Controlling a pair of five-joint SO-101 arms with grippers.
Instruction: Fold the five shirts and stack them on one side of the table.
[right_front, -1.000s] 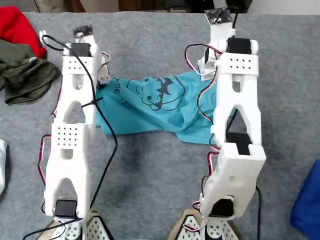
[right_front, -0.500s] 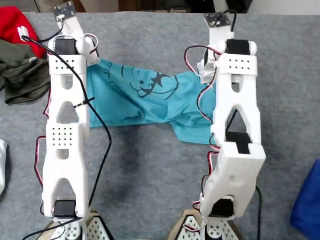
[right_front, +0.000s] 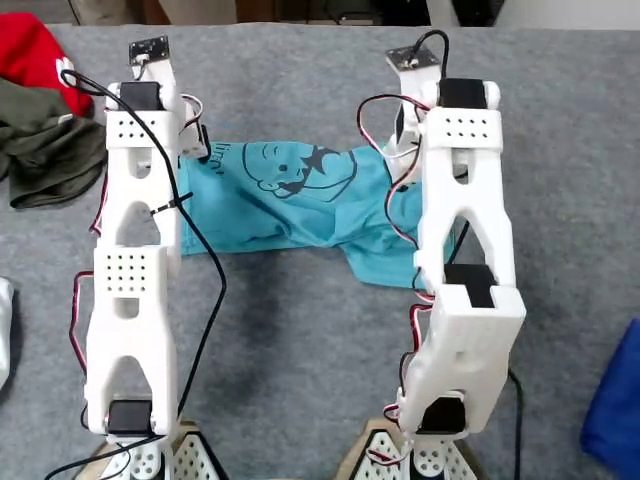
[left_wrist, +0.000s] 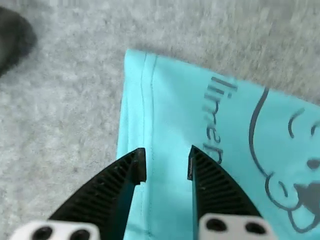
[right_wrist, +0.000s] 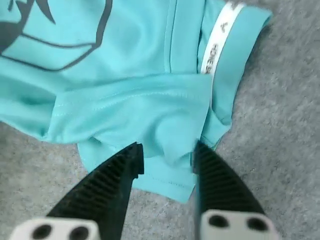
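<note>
**Hem tugged flat and let go; no fold made yet.**

The left gripper (left_wrist: 166, 162) hangs with its jaws apart over the hemmed edge of the teal shirt (right_front: 290, 200), pinching nothing. Half a second ago that arm was stretched toward the far left corner of the tabletop (right_front: 300, 330), dragging the hem along, and it has since drawn back. The right gripper (right_wrist: 167, 157), also released, sits over rumpled cloth and has edged leftward. The shirt lies in the tabletop's far half between the arms, flatter on its left than a second ago but bunched on its right. I'd judge more smoothing is needed there before folding.
</note>
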